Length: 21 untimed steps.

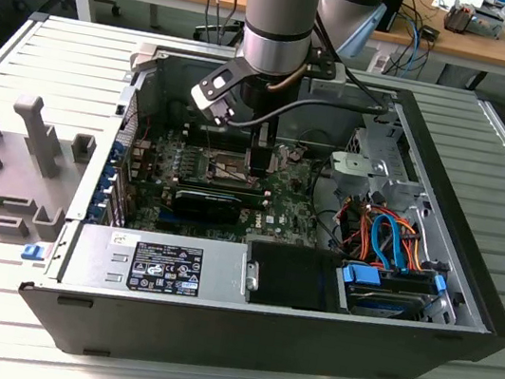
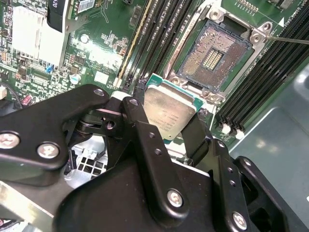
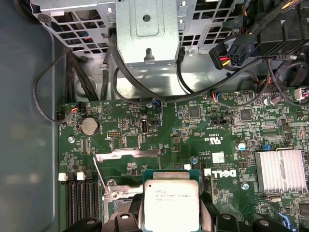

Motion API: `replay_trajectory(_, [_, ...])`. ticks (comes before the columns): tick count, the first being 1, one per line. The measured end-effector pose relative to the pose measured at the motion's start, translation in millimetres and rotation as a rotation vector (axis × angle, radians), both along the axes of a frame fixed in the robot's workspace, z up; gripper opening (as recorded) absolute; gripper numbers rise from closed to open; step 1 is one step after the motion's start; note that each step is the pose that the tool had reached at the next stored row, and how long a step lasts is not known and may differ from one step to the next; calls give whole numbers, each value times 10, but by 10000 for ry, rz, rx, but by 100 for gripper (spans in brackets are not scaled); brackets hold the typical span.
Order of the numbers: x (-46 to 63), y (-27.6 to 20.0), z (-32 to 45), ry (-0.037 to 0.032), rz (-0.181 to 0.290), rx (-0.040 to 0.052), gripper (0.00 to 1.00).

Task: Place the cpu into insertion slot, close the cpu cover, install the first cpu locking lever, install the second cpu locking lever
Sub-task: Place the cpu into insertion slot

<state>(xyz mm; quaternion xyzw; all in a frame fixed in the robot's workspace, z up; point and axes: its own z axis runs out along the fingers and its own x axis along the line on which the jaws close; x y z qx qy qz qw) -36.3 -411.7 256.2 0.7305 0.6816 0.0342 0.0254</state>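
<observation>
Exterior view puts your gripper [image 1: 258, 165] at frame centre, its jaws holding the cpu [image 2: 169, 112] level, likely to match the open insertion slot [image 2: 212, 57].

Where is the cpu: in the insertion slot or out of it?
Out. In the second wrist view the gripper grips the cpu, apart from the insertion slot, whose pin field lies bare.

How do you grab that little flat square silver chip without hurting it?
By two opposite thin edges, coming from its flat top side: the small flat silver-grey square chip is thin and broad, so only its rims offer a pinch. The black gripper holds it that way.
</observation>
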Motion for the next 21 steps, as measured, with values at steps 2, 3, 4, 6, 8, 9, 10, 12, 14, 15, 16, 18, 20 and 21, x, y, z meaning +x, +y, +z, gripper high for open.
replay_trajectory(2, [0, 0, 0, 0, -46, 0, 55])
replay_trajectory(3, [0, 0, 0, 0, -69, 0, 55])
replay_trajectory(4, [0, 0, 0, 0, -108, 0, 55])
replay_trajectory(6, [0, 0, 0, 0, -157, 0, 55])
replay_trajectory(8, [0, 0, 0, 0, -193, 0, 55])
replay_trajectory(9, [0, 0, 0, 0, -221, 0, 55])
replay_trajectory(10, [0, 0, 0, 0, -239, 0, 55])
replay_trajectory(12, [0, 0, 0, 0, -283, 0, 55])
replay_trajectory(14, [0, 0, 0, 0, -328, 0, 55])
replay_trajectory(15, [0, 0, 0, 0, -344, 1, 55])
replay_trajectory(16, [0, 0, 0, 0, -361, 0, 55])
replay_trajectory(18, [0, 0, 0, 0, -418, 0, 55])
replay_trajectory(20, [0, 0, 0, 0, -450, 0, 55])
replay_trajectory(21, [0, 0, 0, 0, -470, 0, 55])
